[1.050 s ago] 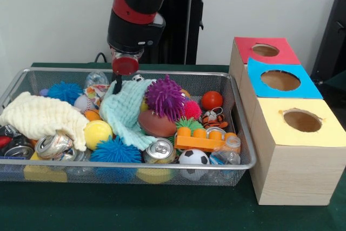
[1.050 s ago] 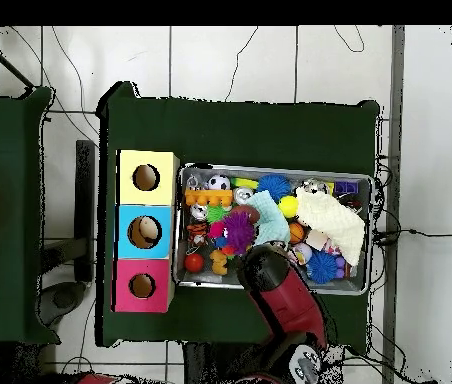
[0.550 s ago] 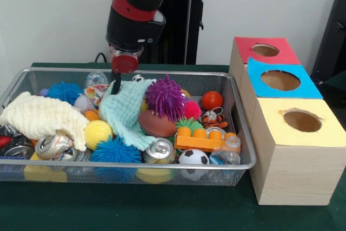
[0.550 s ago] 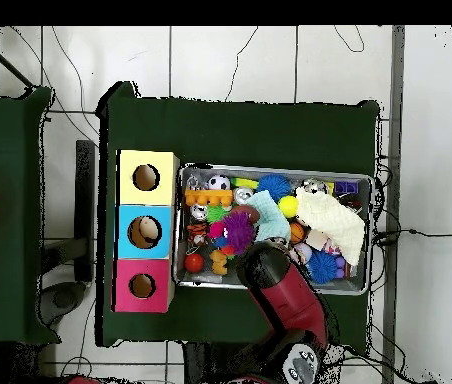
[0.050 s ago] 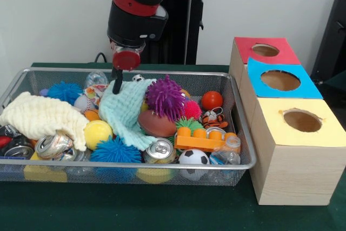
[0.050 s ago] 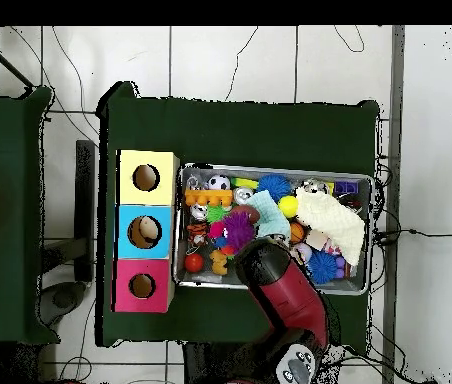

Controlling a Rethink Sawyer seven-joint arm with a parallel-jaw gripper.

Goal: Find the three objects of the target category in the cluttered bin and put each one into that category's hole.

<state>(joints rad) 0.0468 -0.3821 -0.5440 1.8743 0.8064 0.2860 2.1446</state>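
Atop the green bench (image 5: 162, 212), beside the wire bin (image 5: 241, 133), stands the row of wooden boxes (image 5: 294, 171) with a yellow-topped hole (image 5: 301, 120), a blue-topped hole (image 5: 280, 80) and a red-topped hole (image 5: 265, 50). Over the bin's far side hangs the red and black arm (image 5: 135, 4). Inside the bin, the cream cloth (image 5: 40, 116) lies at the end farthest from the boxes, the mint cloth (image 5: 125, 109) near the middle. The jaws (image 5: 116, 86) are pressed together, pinching the mint cloth's upper edge. Beside that cloth sits the purple spiky ball (image 5: 165, 97), above a brown football (image 5: 157, 124).
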